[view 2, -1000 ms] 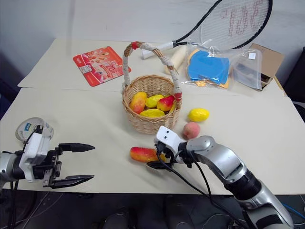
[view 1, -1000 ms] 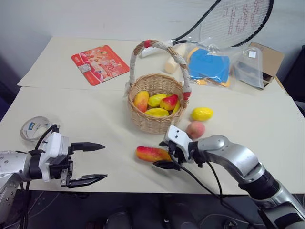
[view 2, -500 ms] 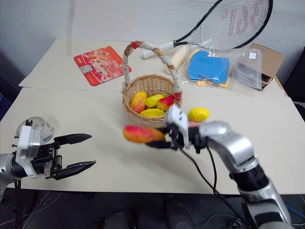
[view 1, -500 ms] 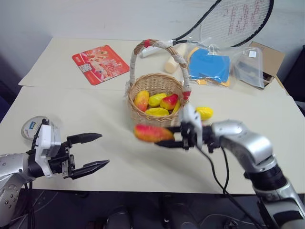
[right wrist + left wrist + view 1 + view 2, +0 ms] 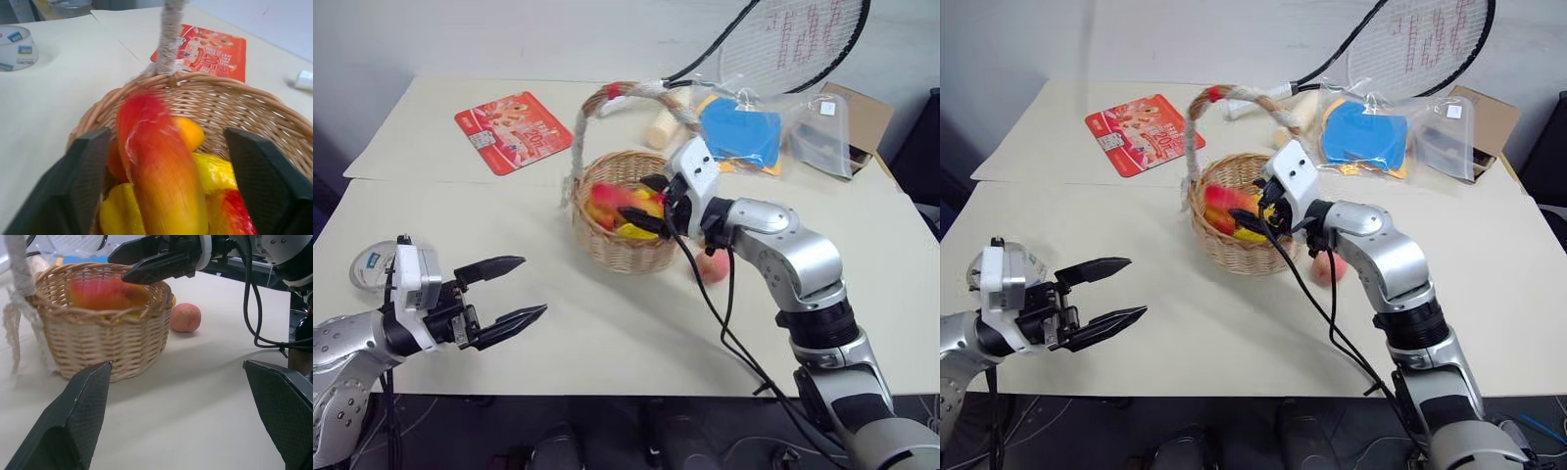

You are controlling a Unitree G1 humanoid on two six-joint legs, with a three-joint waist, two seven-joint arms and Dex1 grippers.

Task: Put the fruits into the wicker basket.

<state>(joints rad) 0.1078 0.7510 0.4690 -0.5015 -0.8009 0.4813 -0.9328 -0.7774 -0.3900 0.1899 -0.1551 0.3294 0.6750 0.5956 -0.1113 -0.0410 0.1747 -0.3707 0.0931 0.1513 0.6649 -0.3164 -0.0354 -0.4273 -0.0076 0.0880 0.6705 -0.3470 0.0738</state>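
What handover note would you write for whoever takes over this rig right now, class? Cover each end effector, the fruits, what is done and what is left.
Left end effector: open, empty, over the table's near side.
Right end effector: open above the wicker basket, mango loose between its fingers, over the fruits inside.
Done: several fruits in the basket.
Left: the peach on the table beside the basket.

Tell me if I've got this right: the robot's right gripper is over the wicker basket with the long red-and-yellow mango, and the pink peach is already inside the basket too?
Not quite. The pink peach is not inside: the left wrist view shows it lying on the table beside the wicker basket. The rest holds: the right gripper is over the basket with the mango.
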